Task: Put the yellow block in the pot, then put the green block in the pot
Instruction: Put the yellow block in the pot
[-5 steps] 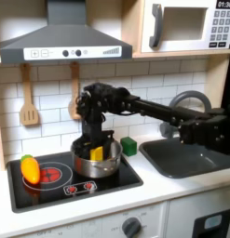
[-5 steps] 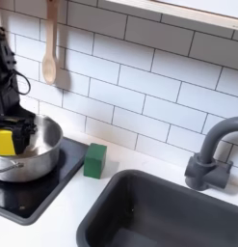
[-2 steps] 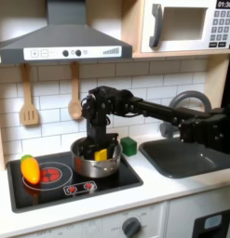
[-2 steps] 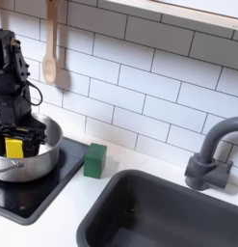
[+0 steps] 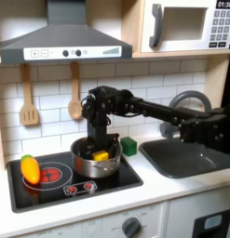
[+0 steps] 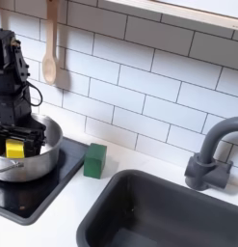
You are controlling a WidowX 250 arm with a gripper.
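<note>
The silver pot stands on the black stove top. Inside it lies the yellow block. My gripper is down inside the pot, around the yellow block. Its black fingers stand apart wider than the block, so it is open. The dark green block rests on the white counter between the pot and the sink, apart from the gripper.
An orange-yellow toy vegetable lies on the stove at the first exterior view's left. The dark sink and grey faucet sit to the right. A wooden spoon and a spatula hang on the tiled wall.
The gripper opened wider in the pot's mouth, around the yellow block. The block now lies on the pot's floor, and the fingers stand apart on either side of it.
</note>
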